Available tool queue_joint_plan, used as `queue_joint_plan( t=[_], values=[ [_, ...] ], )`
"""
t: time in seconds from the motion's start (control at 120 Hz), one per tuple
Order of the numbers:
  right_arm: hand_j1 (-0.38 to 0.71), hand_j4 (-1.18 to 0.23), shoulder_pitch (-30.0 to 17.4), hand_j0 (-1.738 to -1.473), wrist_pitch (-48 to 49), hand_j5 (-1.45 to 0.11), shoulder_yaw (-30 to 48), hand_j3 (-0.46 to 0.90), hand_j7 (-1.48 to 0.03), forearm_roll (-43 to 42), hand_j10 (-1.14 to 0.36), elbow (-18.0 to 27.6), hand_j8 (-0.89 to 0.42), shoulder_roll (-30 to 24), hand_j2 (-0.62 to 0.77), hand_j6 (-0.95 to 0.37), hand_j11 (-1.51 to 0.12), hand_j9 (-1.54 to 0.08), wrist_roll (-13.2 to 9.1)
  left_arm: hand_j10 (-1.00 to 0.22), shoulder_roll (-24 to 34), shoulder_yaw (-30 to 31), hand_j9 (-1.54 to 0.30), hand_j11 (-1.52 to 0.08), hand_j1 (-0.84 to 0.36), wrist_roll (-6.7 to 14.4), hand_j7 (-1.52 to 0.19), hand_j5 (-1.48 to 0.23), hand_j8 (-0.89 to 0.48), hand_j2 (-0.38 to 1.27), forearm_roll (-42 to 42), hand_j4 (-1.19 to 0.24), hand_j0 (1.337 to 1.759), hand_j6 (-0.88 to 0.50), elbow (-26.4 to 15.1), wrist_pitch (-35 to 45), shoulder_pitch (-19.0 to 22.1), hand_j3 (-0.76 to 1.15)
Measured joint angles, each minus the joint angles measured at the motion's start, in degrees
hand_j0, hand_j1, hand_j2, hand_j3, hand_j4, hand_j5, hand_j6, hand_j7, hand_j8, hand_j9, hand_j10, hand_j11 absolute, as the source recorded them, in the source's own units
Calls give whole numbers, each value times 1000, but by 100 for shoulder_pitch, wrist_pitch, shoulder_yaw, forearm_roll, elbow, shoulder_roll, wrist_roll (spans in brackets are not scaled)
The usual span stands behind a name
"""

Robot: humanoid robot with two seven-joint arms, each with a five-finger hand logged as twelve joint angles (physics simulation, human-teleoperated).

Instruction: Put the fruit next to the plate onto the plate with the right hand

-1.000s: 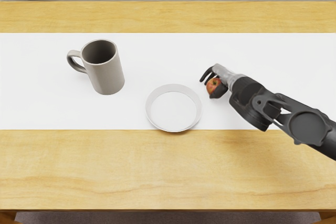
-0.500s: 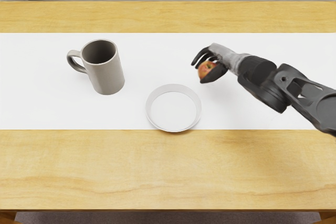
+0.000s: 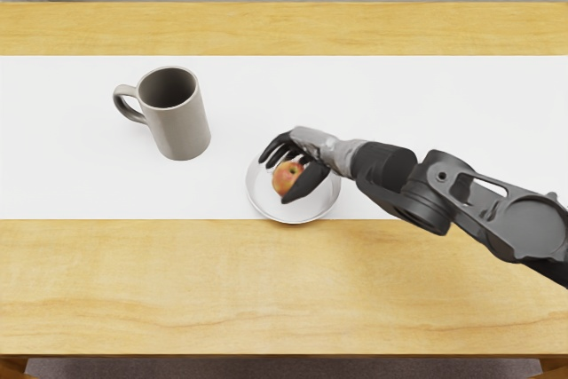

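Apple (image 3: 286, 178) within plate (image 3: 293, 217) rim, right hand (image 3: 302, 160) wrapped around it; contact with plate unclear. Mug (image 3: 174, 114) to the left, empty.

right arm extended leftward from the right edge, hand (image 3: 295, 157) fingers (image 3: 273, 149) curled around apple (image 3: 284, 180)

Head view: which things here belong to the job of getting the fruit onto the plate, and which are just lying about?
Part of the job:
apple, held over the plate
plate
right hand, closed on the apple

Just lying about:
grey mug, left of the plate
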Motion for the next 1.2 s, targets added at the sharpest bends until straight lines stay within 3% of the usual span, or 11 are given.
queue_joint_plan(
  t=[0.117,0.267,0.383,0.567,0.733,0.858,1.2],
  values=[
    [-76,-282,1,-1654,216,-397,204,0,-380,124,-216,-35,-184,-18,-24,-252,-381,-386,2,0,0,0,0,0,349,0,0,0,0,0,0,0,1658,-1,0,0,0,0],
    [-198,-152,-251,-1656,2265,-212,1709,0,-204,1993,-121,-51,-106,-515,-14,-138,-205,-207,3,0,0,0,0,0,349,0,0,0,0,0,0,0,1658,-1,-1,0,0,0],
    [-247,-101,-984,-1657,3048,-138,3110,0,-134,2934,-83,-64,-74,-651,-11,-93,-134,-135,3,0,0,0,0,0,349,0,0,0,0,0,0,0,1658,0,-1,0,0,0],
    [-285,-60,-2369,-1658,3361,-81,4770,0,-79,4182,-52,-293,-49,-751,-8,-57,-80,-80,3,0,0,0,0,0,349,0,0,0,0,0,0,0,1658,-1,1,0,0,0],
    [-301,-43,-2961,-1658,3413,-58,5508,0,-57,5348,-40,-973,-38,-1081,-6,-41,-57,-57,3,0,0,0,0,0,349,0,0,0,0,0,0,0,1658,-1,-1,0,0,0],
    [-307,-36,-3208,-1658,3422,-49,5915,0,-48,5748,-34,-1313,-33,-1212,-6,-35,-48,-48,3,0,0,0,0,0,349,0,0,0,-1,0,0,0,1658,-1,1,0,0,0],
    [-313,-30,-3276,-1658,3426,-40,5968,0,-40,5902,-29,-1479,-29,-1216,-5,-29,-40,-40,3,0,0,0,0,0,349,0,0,0,-1,0,0,0,1658,-1,1,0,0,0]
  ],
)
